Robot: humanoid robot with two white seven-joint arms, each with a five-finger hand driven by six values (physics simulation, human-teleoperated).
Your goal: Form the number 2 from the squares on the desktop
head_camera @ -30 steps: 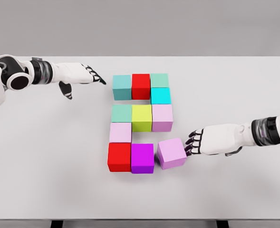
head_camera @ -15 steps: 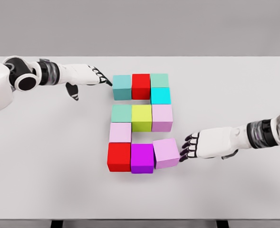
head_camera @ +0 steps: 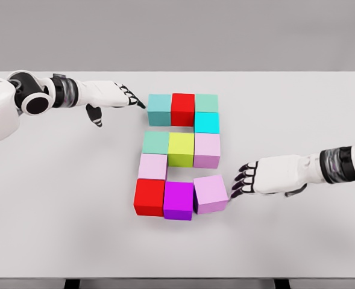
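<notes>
The figure 2 is all but finished, and the step in hand is squaring up its ends. Eleven cubes lie on the white bench (head_camera: 56, 180): a far row of teal cube (head_camera: 160, 109), red cube (head_camera: 182, 109) and pale green cube (head_camera: 206, 103), a cyan cube (head_camera: 206, 123) below the right end, a middle row of three, a pale pink cube (head_camera: 152, 167) on the left, and a near row of red, magenta cube (head_camera: 178, 200) and lilac cube (head_camera: 210, 194).

The right robot hand (head_camera: 267, 177) sits just right of the lilac cube, fingers spread and holding nothing, its fingertips (head_camera: 236, 183) near the cube's right face, perhaps just clear of it. That cube touches the magenta one but looks slightly turned out of line. The left robot hand (head_camera: 108, 96) reaches in at the far left, fingers extended and empty, its fingertips (head_camera: 141, 105) at the teal cube's left face.

Compared with a second ago, the lilac cube, then standing apart to the right and skewed, is now pushed against the magenta cube, and the whole near row has slid a little left. The left robot hand has travelled right from open bench to the teal cube, and the far row seems nudged slightly right.

The next move likely calls for a light push to straighten the lilac cube without shoving the near row further left, then drawing both hands away.
</notes>
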